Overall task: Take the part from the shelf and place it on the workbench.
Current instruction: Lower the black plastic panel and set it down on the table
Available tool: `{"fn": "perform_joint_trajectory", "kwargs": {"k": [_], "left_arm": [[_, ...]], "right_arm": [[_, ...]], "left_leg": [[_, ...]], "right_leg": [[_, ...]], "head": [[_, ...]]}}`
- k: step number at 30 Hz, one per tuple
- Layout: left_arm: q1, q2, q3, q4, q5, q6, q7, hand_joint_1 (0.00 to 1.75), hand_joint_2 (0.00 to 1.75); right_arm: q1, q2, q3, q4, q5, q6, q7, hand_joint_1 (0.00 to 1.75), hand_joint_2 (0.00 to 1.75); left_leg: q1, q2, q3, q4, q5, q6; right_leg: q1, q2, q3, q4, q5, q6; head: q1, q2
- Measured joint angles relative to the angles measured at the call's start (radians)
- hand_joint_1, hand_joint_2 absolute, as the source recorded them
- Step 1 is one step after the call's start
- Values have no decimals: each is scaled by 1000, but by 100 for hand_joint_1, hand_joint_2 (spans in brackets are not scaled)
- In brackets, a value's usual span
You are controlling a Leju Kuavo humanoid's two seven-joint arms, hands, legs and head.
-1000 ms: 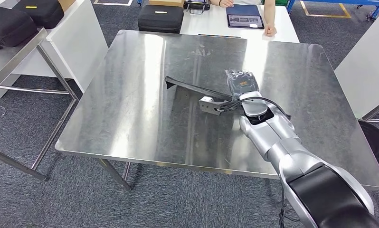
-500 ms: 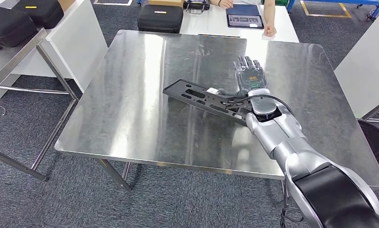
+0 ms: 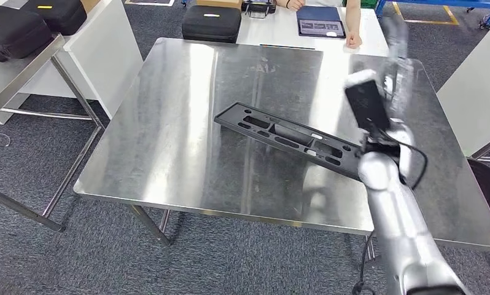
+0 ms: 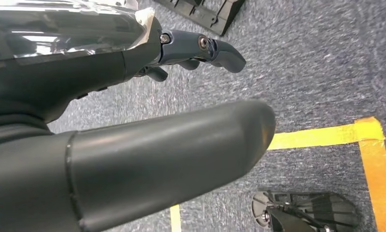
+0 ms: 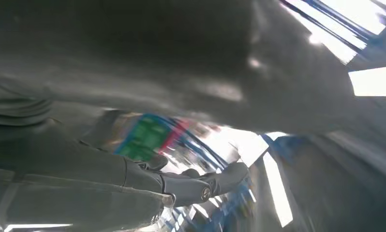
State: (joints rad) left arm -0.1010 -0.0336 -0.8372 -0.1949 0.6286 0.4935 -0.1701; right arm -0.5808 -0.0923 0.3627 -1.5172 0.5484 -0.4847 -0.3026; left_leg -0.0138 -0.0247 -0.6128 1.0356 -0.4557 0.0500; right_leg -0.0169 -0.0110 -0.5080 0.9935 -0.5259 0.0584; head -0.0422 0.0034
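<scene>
1. Lying flat on the steel workbench point(image 3: 169, 123), the black part point(image 3: 285, 138) runs slantwise across its middle.
2. Right hand point(image 3: 384, 92) is raised above the part's near end, blurred, fingers apart, holding nothing.
3. Left hand point(image 4: 133, 121) hangs over grey carpet point(image 4: 317, 72), fingers loosely curled, holding nothing.

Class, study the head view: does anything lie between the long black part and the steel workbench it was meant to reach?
Nothing visible does. The black part already lies flat on the workbench, with bare steel around it. The right hand is blurred, raised above the part's near end and holding nothing.
</scene>
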Motion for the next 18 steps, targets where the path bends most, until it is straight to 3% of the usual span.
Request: {"fn": "perform_joint_trajectory", "kwargs": {"k": [4, 8, 14, 18], "left_arm": [[15, 0, 14, 2, 14, -7, -10, 0, 0], [20, 0, 31, 4, 29, -6, -13, 0, 0], [22, -2, 52, 4, 48, -6, -18, 0, 0], [34, -4, 68, 5, 65, -3, -16, 0, 0]], "right_arm": [[396, -16, -119, -406, 54, -181, -168, 0, 0], [679, 53, -242, -662, 88, -210, -259, 0, 0], [841, 182, -411, -825, 110, -211, -235, 0, 0], [883, 298, -664, -799, 57, -212, -174, 0, 0]], "left_leg": [[0, -3, 5, 0, -8, 0], [0, 3, 7, -1, -12, -1], [1, 7, 15, -2, -16, -4], [1, 6, 17, -2, -16, -4]], "right_leg": [[2, -3, 14, -4, -5, 1], [2, 3, 17, -4, -7, 1], [3, 7, 14, -4, -12, -3], [3, 7, 17, -4, -12, -2]], "head": [[0, 0], [-1, 0], [0, 0], [0, 0]]}}
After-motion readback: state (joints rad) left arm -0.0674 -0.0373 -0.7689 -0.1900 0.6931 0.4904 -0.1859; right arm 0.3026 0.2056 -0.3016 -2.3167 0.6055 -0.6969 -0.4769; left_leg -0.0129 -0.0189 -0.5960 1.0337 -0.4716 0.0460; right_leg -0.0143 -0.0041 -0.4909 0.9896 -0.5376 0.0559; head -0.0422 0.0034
